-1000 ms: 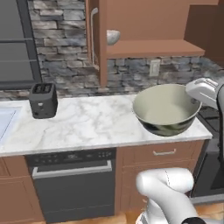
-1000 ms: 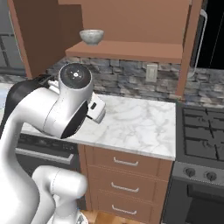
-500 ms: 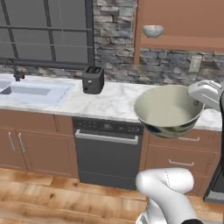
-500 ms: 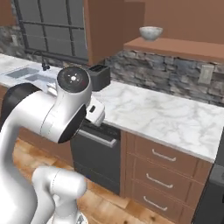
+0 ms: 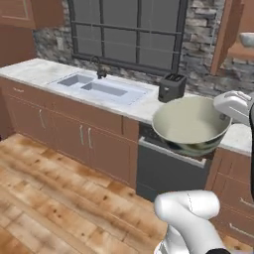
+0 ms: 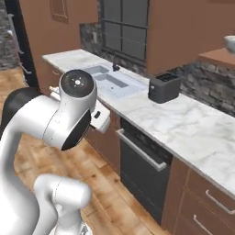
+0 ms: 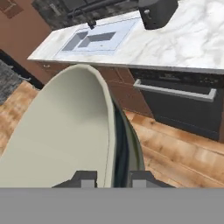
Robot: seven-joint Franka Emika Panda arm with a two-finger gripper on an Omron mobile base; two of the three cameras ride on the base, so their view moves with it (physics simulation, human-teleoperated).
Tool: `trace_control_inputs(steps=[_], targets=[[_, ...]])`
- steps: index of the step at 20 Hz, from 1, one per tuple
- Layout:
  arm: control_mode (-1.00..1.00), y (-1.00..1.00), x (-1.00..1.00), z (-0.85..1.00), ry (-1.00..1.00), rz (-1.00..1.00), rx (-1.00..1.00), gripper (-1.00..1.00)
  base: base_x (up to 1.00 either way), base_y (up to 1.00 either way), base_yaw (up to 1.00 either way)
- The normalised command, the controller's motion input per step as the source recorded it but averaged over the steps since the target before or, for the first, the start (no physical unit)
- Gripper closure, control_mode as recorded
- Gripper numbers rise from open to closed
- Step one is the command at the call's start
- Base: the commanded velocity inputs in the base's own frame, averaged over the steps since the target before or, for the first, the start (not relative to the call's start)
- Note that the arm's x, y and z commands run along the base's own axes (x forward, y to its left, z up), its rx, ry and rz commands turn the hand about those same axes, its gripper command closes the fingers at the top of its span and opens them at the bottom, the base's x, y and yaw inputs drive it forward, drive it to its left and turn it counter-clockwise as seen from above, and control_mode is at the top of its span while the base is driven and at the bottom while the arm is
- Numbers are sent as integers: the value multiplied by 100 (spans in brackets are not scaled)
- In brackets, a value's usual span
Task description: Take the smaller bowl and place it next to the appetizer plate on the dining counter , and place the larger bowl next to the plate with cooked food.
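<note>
Above the wooden floor (image 5: 59,198), in front of the dishwasher (image 5: 166,171), the large bowl (image 5: 191,124) hangs in the air, cream inside and dark green outside, with the gripper (image 7: 113,178) clenched on its rim, one fingertip inside and one outside the wall. Behind it the marble worktop (image 6: 193,128) carries a dark toaster (image 6: 164,87) near its back edge and a sink (image 5: 101,88) set into it under the window (image 5: 126,30), while a small pale bowl (image 5: 246,38) sits on a wooden shelf (image 6: 218,57) at upper right.
</note>
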Motion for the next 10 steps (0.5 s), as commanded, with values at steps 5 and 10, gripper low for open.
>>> trace_control_inputs(steps=[5, 10], targets=[[100, 0, 0, 0, 0, 0, 0, 100, 0, 0, 66], [100, 0, 0, 0, 0, 0, 0, 100, -14, -8, 62]])
